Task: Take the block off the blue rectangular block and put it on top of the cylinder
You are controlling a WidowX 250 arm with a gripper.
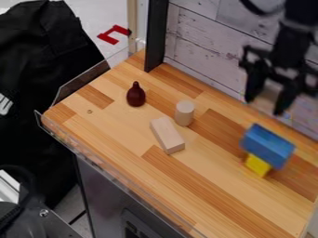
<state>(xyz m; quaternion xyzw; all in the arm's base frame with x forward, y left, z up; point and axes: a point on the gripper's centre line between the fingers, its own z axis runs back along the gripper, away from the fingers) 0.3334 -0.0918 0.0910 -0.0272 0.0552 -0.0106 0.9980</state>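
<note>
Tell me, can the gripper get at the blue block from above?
Probably yes: nothing rests on the blue block, which sits atop the yellow block, and the gripper hangs nearby. Whether it already holds something, I can't tell.

Here's the pale cylinder (184,113), upright mid-bench (217,186)! Around it: wooden block (166,135) lying at seven o'clock, dark-red bulb-shaped piece (136,95) at ten, blue block (267,145) atop yellow (256,165) at four, my pincer (265,106) hanging spread at three.
</note>
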